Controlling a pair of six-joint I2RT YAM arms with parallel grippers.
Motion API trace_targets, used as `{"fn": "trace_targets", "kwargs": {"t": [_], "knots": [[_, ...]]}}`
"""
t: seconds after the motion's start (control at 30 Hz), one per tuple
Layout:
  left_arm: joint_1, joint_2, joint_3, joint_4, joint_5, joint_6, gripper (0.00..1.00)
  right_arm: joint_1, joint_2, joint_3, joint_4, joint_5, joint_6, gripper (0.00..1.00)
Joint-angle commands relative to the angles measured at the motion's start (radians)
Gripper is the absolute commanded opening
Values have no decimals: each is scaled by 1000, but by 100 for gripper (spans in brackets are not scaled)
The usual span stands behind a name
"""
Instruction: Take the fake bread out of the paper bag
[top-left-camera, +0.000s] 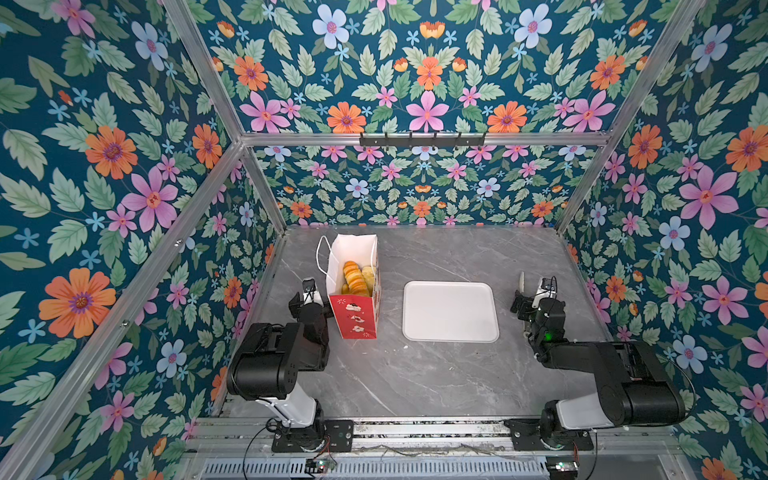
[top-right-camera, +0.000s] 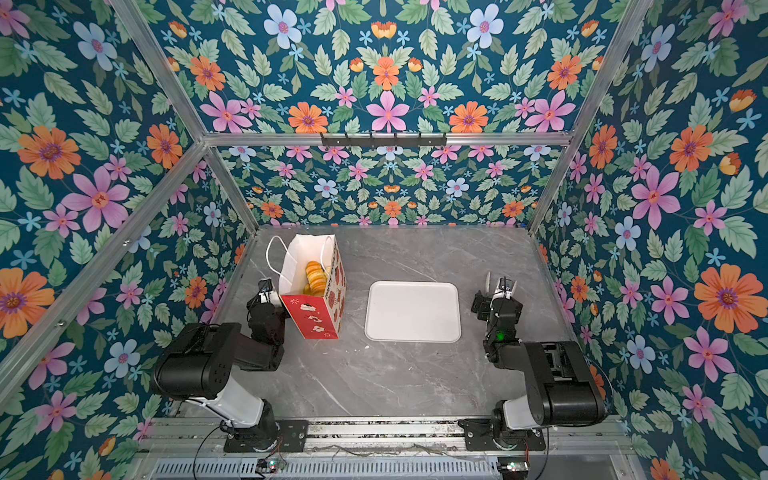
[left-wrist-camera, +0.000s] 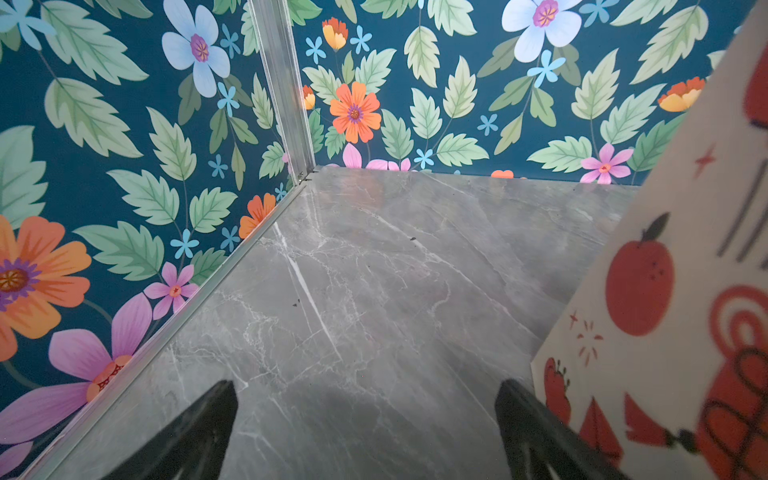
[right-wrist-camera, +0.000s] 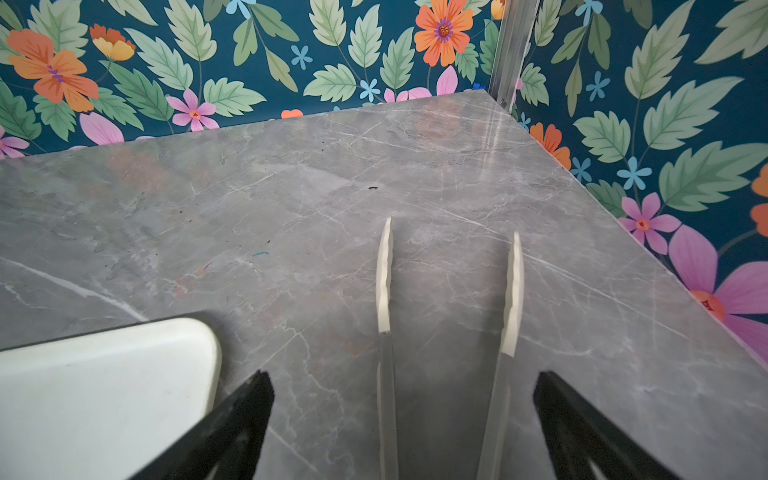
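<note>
The paper bag (top-left-camera: 355, 318) (top-right-camera: 316, 316) stands upright at the left of the table, its top open. Its lower part is red and its inside white. Inside it the golden fake bread (top-left-camera: 356, 277) (top-right-camera: 315, 276) is stacked, several pieces showing. My left gripper (top-left-camera: 309, 287) (top-right-camera: 266, 289) sits low beside the bag's left side, open and empty. In the left wrist view this gripper (left-wrist-camera: 368, 388) has one finger close to the bag's printed wall (left-wrist-camera: 665, 291). My right gripper (top-left-camera: 540, 291) (right-wrist-camera: 402, 374) is open at the far right.
A flat white tray (top-left-camera: 451, 311) (top-right-camera: 413, 311) (right-wrist-camera: 104, 395) lies at the middle, between the bag and the right arm. Tongs with white tips (right-wrist-camera: 384, 274) (top-left-camera: 521, 282) reach out between the right gripper's fingers without touching them. Floral walls close in three sides.
</note>
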Motion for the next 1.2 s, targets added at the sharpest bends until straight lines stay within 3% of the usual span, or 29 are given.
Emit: {"fn": "trace_targets", "kwargs": {"t": [0.0,0.33,0.47,0.63,0.77,0.87,0.97,1.07,1.17], "knots": [[1,-1,2,26,2,-8,100,1,-3,2,24,-2,-3,99],[0,-43,2,-5,-24,-10,100,1,-8,4,34,20,-5,99],[-1,-212,33,-201,-57,-21,99,2,-185,115,-317,39,9,98],[-13,-417,65,-298,-193,-38,97,5,-394,208,-542,26,75,98],[-17,-613,181,-572,-268,-123,95,34,-471,300,-766,25,119,98],[-30,-752,306,-850,-285,-218,93,115,-518,324,-868,56,149,97],[-46,-862,431,-1108,-227,-278,92,228,-544,341,-954,95,162,97],[-47,-946,523,-1276,-67,-271,91,324,-536,373,-1052,144,169,97],[-46,-957,644,-1451,161,-226,91,355,-499,420,-1157,137,192,97]]}}
